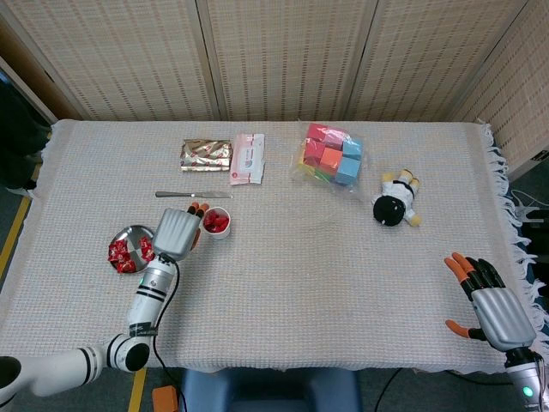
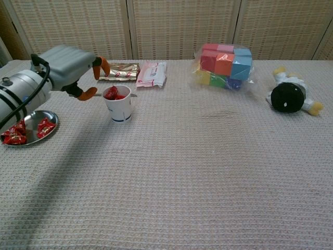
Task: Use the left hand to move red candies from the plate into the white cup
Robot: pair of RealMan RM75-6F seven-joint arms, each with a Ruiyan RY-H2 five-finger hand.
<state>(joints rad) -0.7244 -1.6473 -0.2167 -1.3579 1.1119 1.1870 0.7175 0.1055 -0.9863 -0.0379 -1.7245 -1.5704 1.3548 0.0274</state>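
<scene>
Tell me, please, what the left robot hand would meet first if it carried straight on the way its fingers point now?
Most likely the white cup: the left robot hand points up and to the right, fingertips right beside the cup's rim. It may pass just above the rim; height is unclear in both views.

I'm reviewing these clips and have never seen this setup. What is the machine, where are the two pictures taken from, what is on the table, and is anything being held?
It is a robot with two arms ending in many-fingered hands. One picture looks down from its head, the other forward from its chest. The left hand hovers beside the white cup, fingers apart, holding nothing; the cup has red candies in it. More lie on the metal plate. The right hand rests open at the table's near corner. Also on the cloth: a metal utensil, a gold packet, a pink packet, bagged colored blocks and a plush toy.
</scene>
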